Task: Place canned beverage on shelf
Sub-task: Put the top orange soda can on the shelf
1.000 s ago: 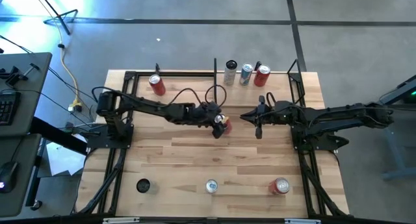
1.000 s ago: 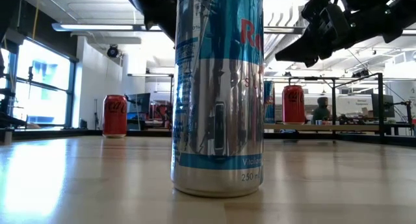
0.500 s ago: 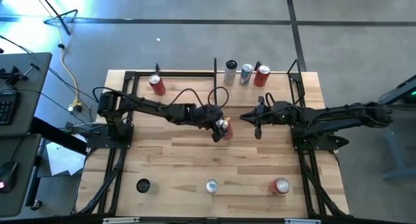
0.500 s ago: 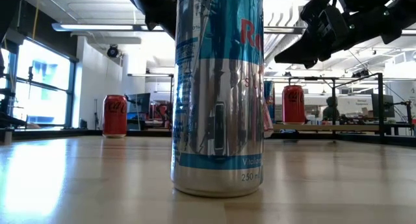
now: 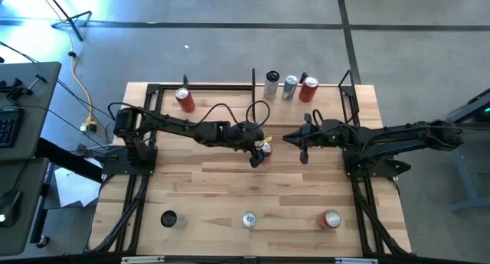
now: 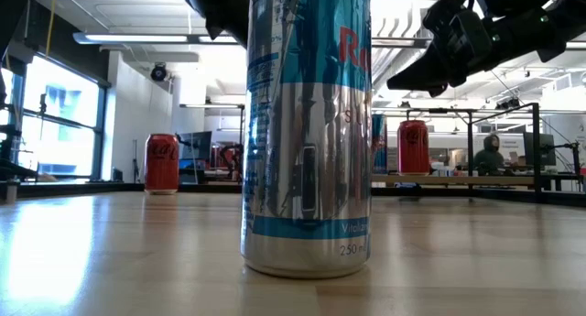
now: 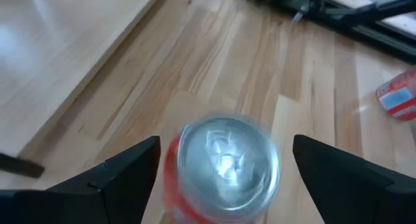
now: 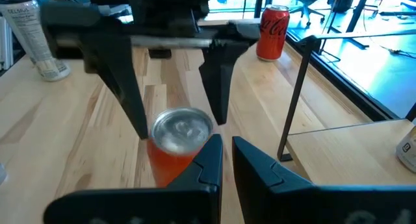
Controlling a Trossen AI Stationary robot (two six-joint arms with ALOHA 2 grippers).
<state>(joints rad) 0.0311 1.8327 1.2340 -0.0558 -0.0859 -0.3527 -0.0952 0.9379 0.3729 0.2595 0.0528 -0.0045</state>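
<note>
A red beverage can (image 7: 221, 165) with a silver top (image 8: 182, 130) stands upright on the tabletop at mid-table. My left gripper (image 5: 257, 152) is open around it, one finger (image 7: 123, 175) on each side with a small gap. Facing the can from the table's right, my right gripper (image 5: 301, 148) is shut and holds nothing. The shelf (image 5: 325, 103) sits at the far right, a light board with black posts (image 8: 296, 100). On it stand three cans (image 5: 289, 86).
A red can (image 5: 184, 99) stands at the far left. Near the front edge are a black can (image 5: 168, 218), a silver can (image 5: 249, 219) and a red can (image 5: 331, 219). The silver one fills the middle of the low view (image 6: 307, 133). Black frame rails (image 5: 138, 195) line both sides.
My left gripper has opened wider around the red can and rolled slightly, staying in place. In the high view the can showed its red side before and now shows its silver top, standing upright between the fingers.
</note>
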